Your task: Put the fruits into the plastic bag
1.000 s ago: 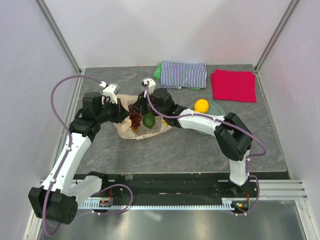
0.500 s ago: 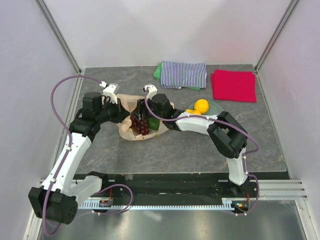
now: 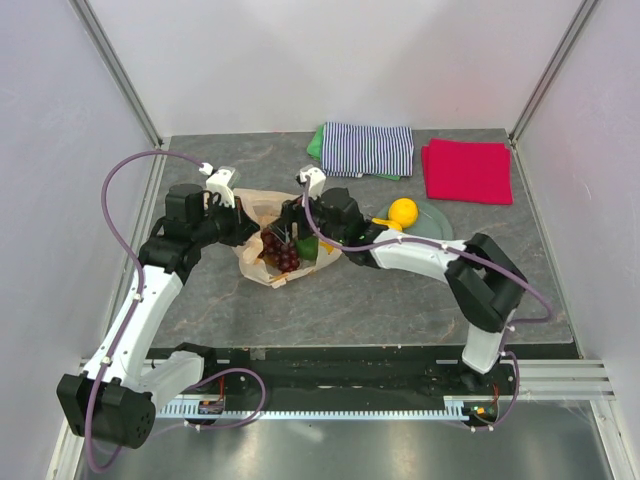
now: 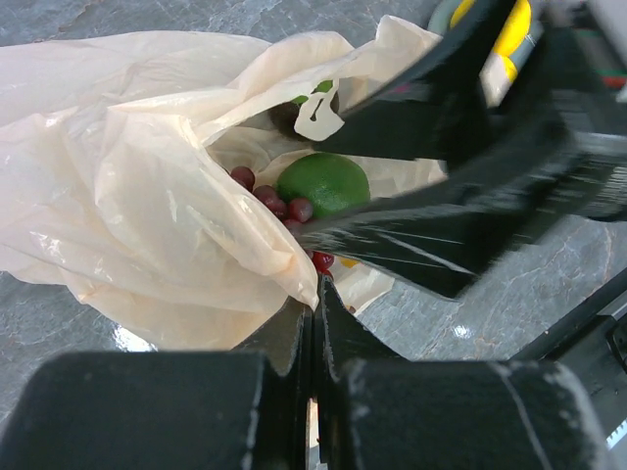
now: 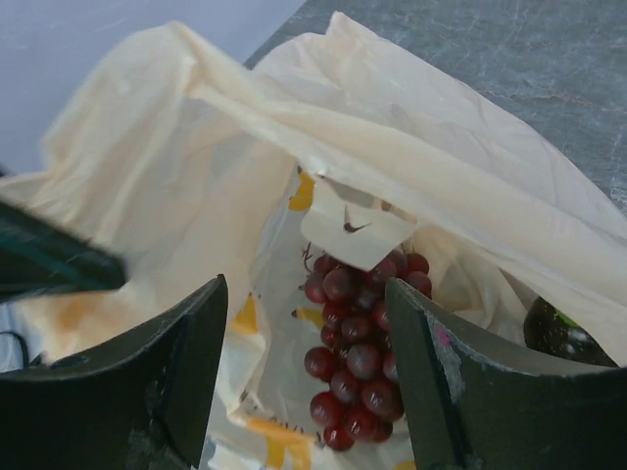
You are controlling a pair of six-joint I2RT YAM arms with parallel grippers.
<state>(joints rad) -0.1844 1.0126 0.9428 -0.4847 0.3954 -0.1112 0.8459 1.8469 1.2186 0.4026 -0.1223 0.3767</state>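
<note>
We see a grey marbled table point(image 3: 400, 310) enclosed by plain white walls point(image 3: 340, 60), with metal posts point(image 3: 120, 75) at its far corners, evenly lit

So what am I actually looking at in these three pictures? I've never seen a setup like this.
Two white robot arms are bolted at the near edge of a grey table. The wide picture comes from a camera above and behind them. The two close-ups come from a camera on each wrist. The left arm's fingers are shut on the edge of a thin plastic bag. The right arm's fingers stand open over the bag's mouth, holding nothing. Inside the bag lie grapes, a lime and a dark fruit, likely an avocado. Outside it, a lemon sits on a plate. A striped cloth and a red cloth lie at the back.
</note>
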